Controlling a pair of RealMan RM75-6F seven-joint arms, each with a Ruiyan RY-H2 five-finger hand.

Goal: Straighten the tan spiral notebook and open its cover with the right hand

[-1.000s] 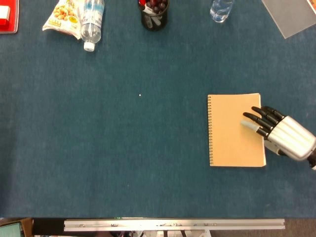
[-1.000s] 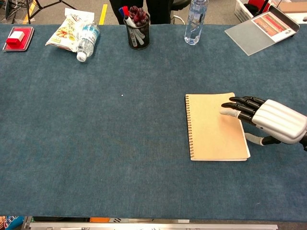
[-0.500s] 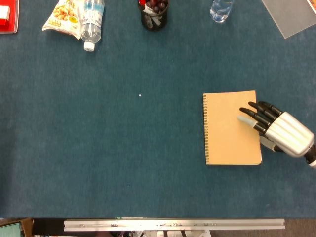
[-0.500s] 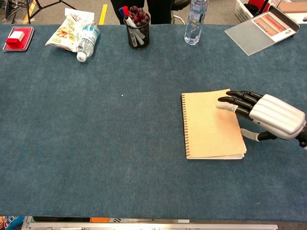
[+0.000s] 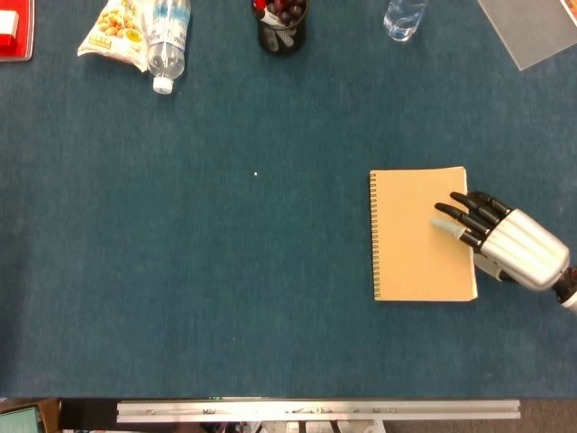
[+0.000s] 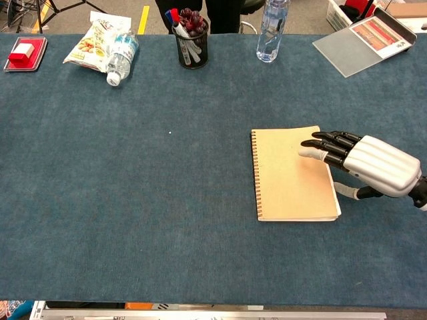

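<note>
The tan spiral notebook (image 5: 416, 234) (image 6: 291, 175) lies closed on the blue table, right of centre, its wire binding along the left edge and its sides nearly square to the table. My right hand (image 5: 507, 244) (image 6: 367, 164) lies palm down at the notebook's right edge. Its outstretched fingertips (image 5: 451, 216) rest on the upper right part of the cover, and the thumb shows beside the right edge in the chest view. It holds nothing. My left hand is out of both views.
Along the far edge stand a black pen cup (image 6: 193, 39), a clear water bottle (image 6: 272, 30), a lying bottle (image 6: 120, 59) beside a snack bag (image 6: 94, 41), a red tray (image 6: 25, 53) and a grey folder (image 6: 367, 41).
The notebook has slid a little left and away under the right hand's fingertips and kept the same angle; since half a second ago it has barely shifted. The hand followed it.
</note>
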